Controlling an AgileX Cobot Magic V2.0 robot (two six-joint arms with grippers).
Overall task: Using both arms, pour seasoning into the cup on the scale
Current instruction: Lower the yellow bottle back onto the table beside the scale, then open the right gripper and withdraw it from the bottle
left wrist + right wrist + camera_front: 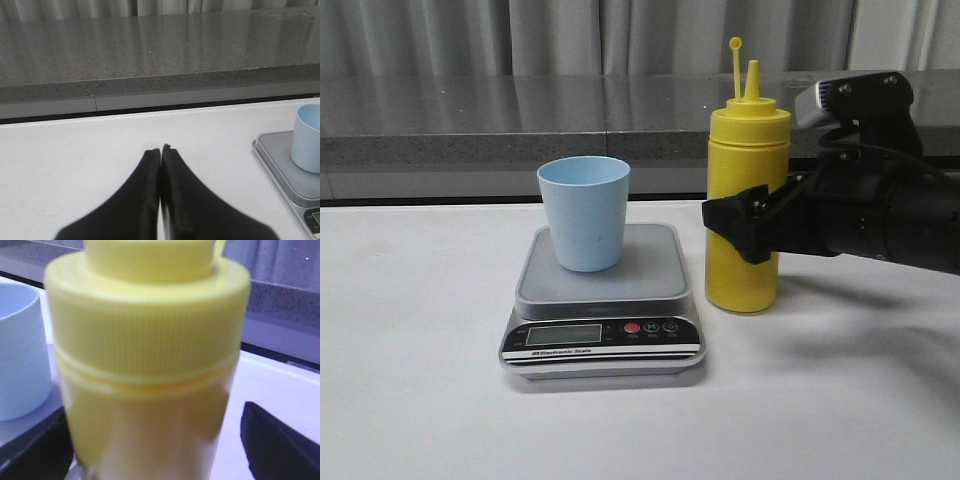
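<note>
The seasoning bottle (748, 200) stands upright on the white worktop (410, 360), just beside the scale's right edge, its nozzle uncapped and the small cap held up on its thin strap. It looks like soft squeeze plastic with a smooth, slightly glossy wall, so it will likely give under pressure and could slip or spurt if pinched hard; judged from here, the best hold is on the straight body about mid-height, below the ribbed collar, where the wall is most even. How full it is cannot be read through the yellow.

The right gripper (752, 228) sits at that mid-height, jaws spread wide, one finger crossing the front of the bottle and the body lying between them in the right wrist view. Whether the pads actually press the plastic cannot be told; they appear not yet closed on it.

The cup (584, 212) stands upright on the scale (602, 300), toward the platform's left half, apart from the bottle.

The left gripper (160, 150) hangs well above bare worktop, well to the left of the scale, jaws clenched together on nothing.
</note>
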